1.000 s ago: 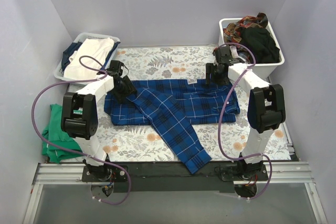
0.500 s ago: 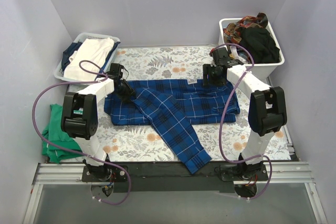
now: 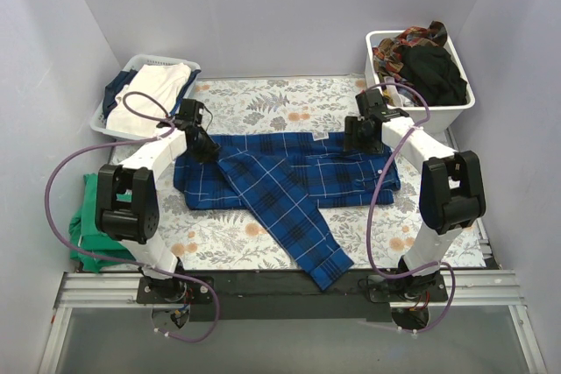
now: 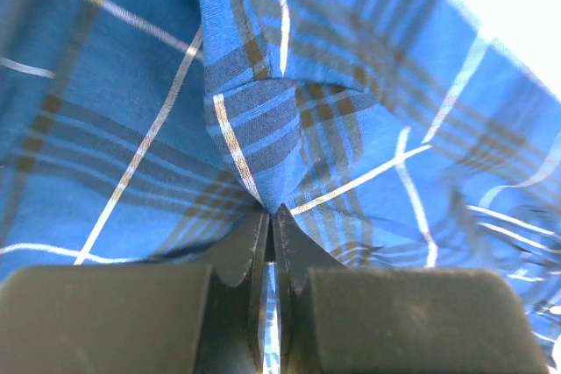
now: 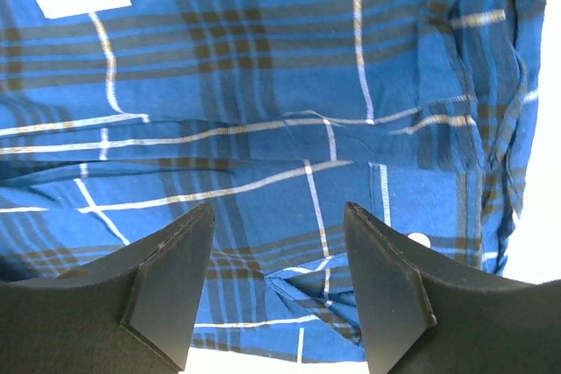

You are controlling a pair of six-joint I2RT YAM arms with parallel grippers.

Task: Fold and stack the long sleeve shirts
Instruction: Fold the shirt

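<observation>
so the blue plaid shirt (image 3: 346,177) is spread out flat in the middle of the floral table cloth (image 3: 263,98). its long axis runs left to right, pretty much parallel to the far edge of the table. there's a small white tag (image 3: 321,135) on the shirt's far edge, a bit right of the middle, and the neck end seems to face left. one sleeve (image 3: 289,216) is laid across the body on a diagonal, starting up near the far left part and running down to the near edge, where the cuff end lies just right of centre.

left gripper (image 3: 200,148) is down on the far left part of the shirt with its jaws clamped together on a little pinch of plaid. the wrist view shows the cloth puckered up into a peak right where the fingertips meet.

right gripper (image 3: 359,139) is over the far right part of the shirt, jaws spread wide with nothing between them but the flat cloth below. can't tell if the tips are actually touching the fabric.

other stuff: a white basket (image 3: 188,66) with folded clothes at the far left corner, a white bin (image 3: 465,101) with dark clothes at the far right corner, and a green garment (image 3: 92,225) off the left edge.
</observation>
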